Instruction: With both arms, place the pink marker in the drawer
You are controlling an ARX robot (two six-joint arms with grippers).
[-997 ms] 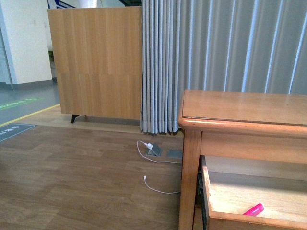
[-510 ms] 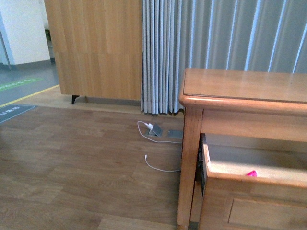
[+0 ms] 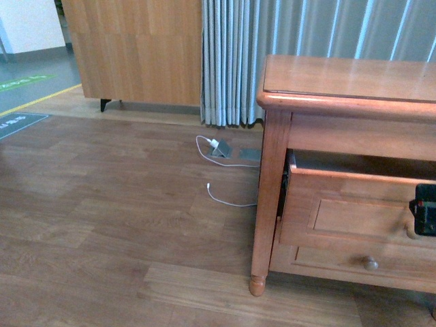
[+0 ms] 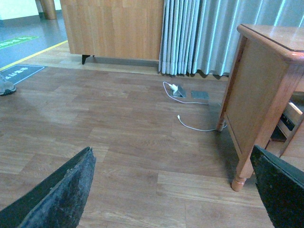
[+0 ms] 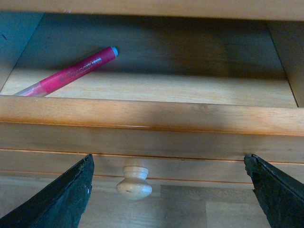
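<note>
The pink marker lies slantwise on the floor of the open drawer, near one side wall; the front view does not show it. My right gripper is open against the drawer's face, its fingers wide apart on either side of the round knob, pushing the drawer shut. In the front view it shows as a black block at the drawer front. My left gripper is open over bare floor, beside the nightstand's side panel.
The nightstand stands on wood flooring, with a lower drawer and its knob beneath. A white cable and floor socket lie by its leg. Grey curtains and a wooden cabinet are behind.
The drawer has been pushed most of the way in, so only a narrow dark gap of its inside shows in the front view and the marker is hidden there. My right gripper has come into view at the drawer front.
</note>
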